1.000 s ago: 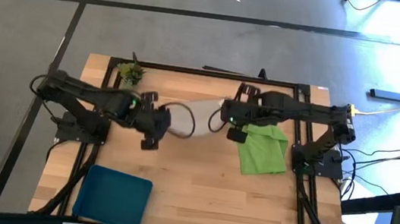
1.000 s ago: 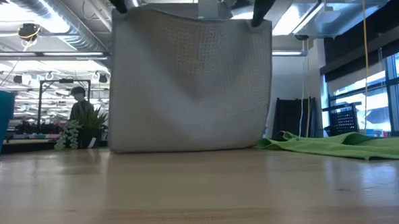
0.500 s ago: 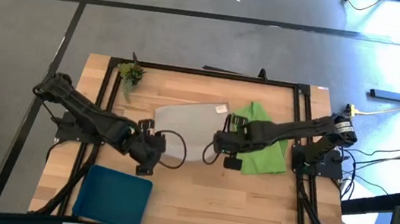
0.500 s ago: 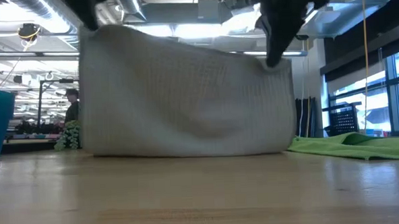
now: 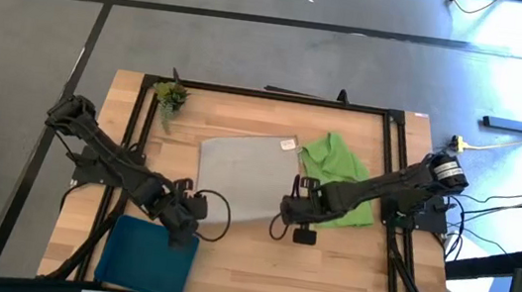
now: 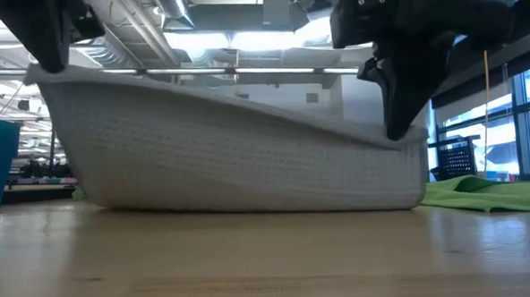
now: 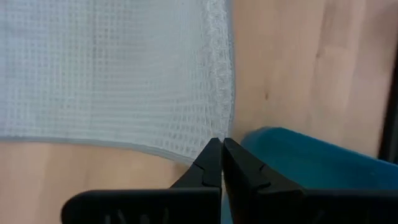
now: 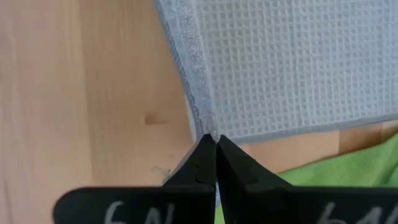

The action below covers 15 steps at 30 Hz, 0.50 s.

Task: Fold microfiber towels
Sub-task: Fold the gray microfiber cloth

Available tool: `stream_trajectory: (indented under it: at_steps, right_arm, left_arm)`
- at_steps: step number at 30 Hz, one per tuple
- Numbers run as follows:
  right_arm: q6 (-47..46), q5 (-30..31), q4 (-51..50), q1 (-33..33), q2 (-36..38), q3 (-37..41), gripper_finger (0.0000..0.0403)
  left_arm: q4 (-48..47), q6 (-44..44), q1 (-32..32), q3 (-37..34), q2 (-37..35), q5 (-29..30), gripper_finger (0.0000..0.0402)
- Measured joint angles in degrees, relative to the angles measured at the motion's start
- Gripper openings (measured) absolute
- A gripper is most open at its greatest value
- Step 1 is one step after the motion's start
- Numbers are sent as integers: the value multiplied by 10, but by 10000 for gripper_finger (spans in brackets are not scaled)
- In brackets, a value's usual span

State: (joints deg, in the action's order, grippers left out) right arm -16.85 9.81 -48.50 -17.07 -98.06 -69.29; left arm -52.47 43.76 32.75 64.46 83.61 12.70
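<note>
Wooden table [image 5: 257, 255], blue tray [image 5: 143, 256] alongside.

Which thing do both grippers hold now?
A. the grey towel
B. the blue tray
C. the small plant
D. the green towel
A: the left gripper and the right gripper are each shut on a near corner of the grey towel, while the green towel lies loose beside it.
</note>
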Motion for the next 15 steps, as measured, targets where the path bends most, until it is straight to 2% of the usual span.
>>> stream_trajectory:
  at_steps: [5, 15]
  right_arm:
    - [25, 24, 13, 24, 0, 3, 0]
    - [96, 62, 30, 114, -1, 3, 0]
  left_arm:
    - [-6, 12, -21, -20, 0, 25, 0]
    - [-6, 12, -84, -69, 0, 102, 0]
